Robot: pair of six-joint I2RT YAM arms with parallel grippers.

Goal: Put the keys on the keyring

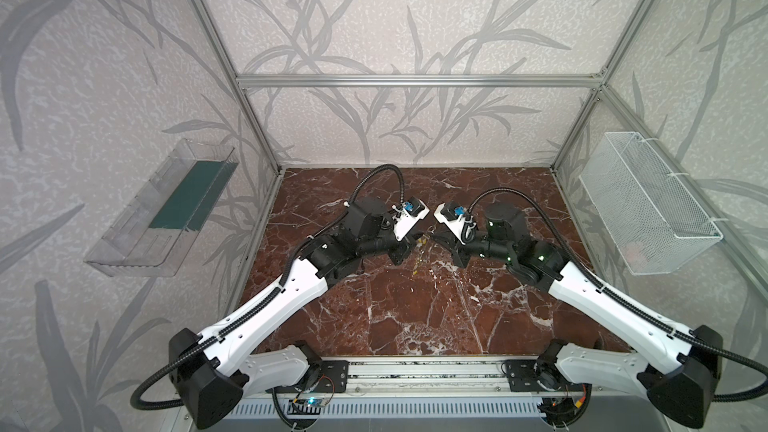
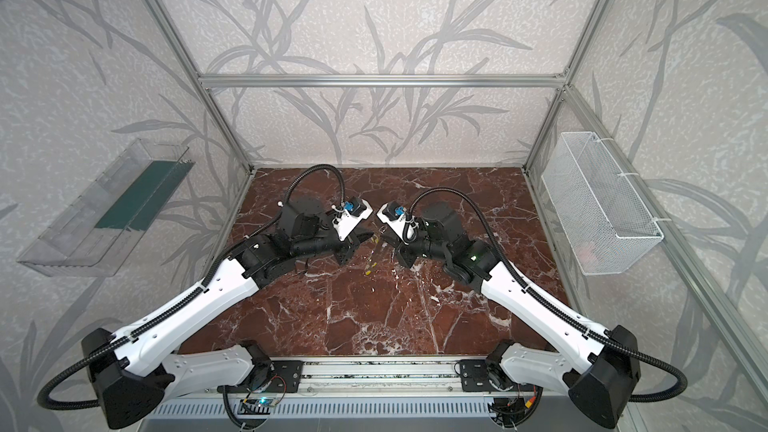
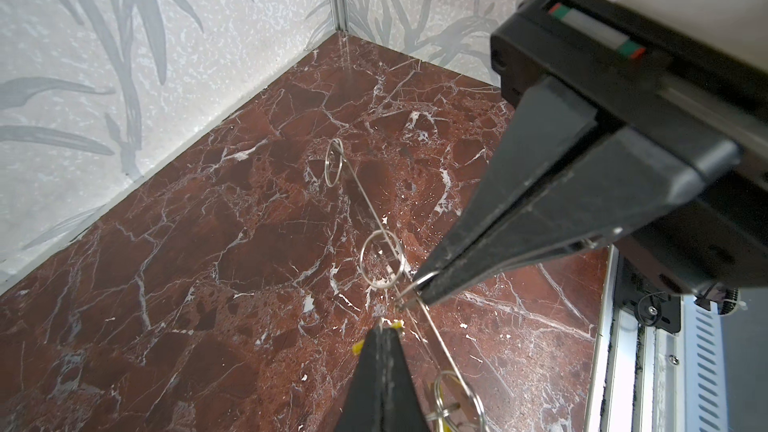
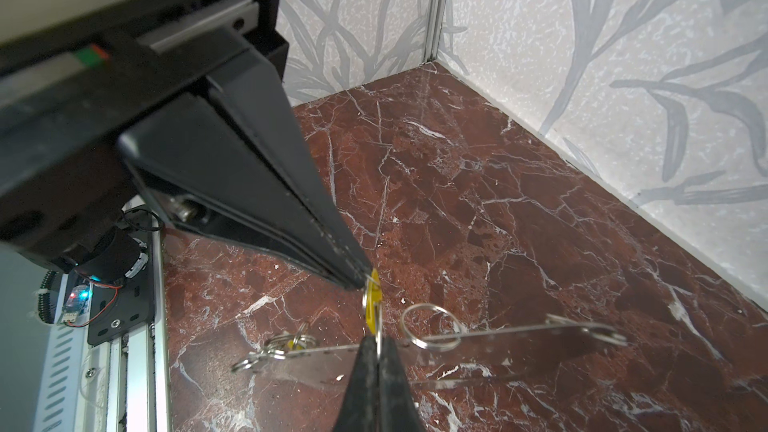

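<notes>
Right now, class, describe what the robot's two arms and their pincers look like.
The left arm and right arm have smooth white shell links between black joint housings, each trailed by a black corrugated cable. Each wrist bears a white camera mount with a blue plug. The left pincer and right pincer are black, tapered wedge fingers on a body marked by a red-white-green strip.

The silvery keyring (image 4: 519, 347) hangs level above the desk (image 4: 540, 201), a yellow key (image 4: 372, 297) upright mid-edge, a second key (image 4: 296, 342) ringed at one end.
</notes>
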